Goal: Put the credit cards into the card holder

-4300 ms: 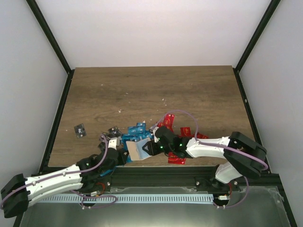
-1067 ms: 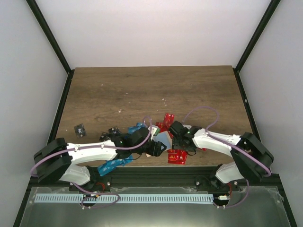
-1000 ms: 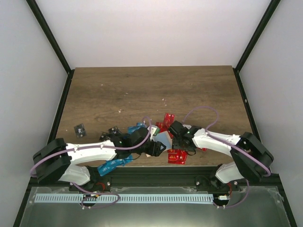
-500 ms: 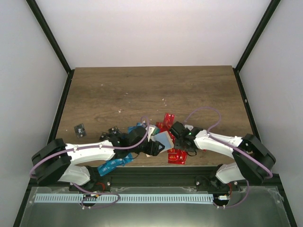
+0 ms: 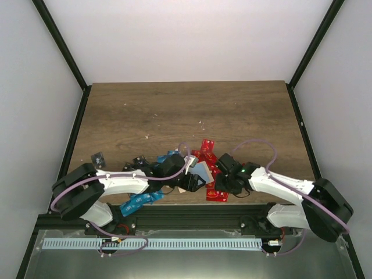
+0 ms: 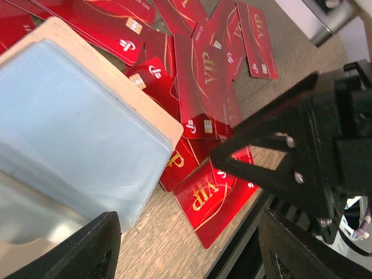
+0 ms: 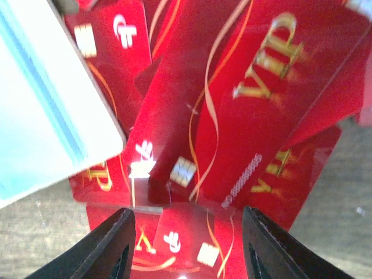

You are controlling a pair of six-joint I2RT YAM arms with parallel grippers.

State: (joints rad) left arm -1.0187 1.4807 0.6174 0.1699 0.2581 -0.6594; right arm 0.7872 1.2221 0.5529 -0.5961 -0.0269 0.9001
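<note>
The card holder [image 5: 201, 171] [image 6: 75, 133], pale beige with a clear bluish pocket, lies on red credit cards [image 5: 217, 193] near the table's front edge. My left gripper [image 5: 190, 182] [image 6: 189, 221] is open, and the holder's corner lies beside its left finger; only wood and a red VIP card [image 6: 218, 195] show between the jaws. My right gripper [image 5: 223, 182] [image 7: 186, 212] hangs low over the overlapping red cards [image 7: 232, 116]. Its jaws are partway apart, with a red card [image 7: 186, 238] under them. Blue cards [image 5: 138, 201] and black cards [image 5: 97, 158] lie to the left.
The black front rail [image 5: 192, 212] runs on the near side of both grippers. My right gripper's black body [image 6: 302, 157] stands close to my left gripper's right. More red cards [image 5: 206, 145] and blue cards [image 5: 168, 157] spread beyond the holder. Bare wood [image 5: 186, 110] stretches toward the back.
My right gripper has moved toward the front edge, over the red cards, and its jaws have widened. My left gripper shifted slightly right beside the holder.
</note>
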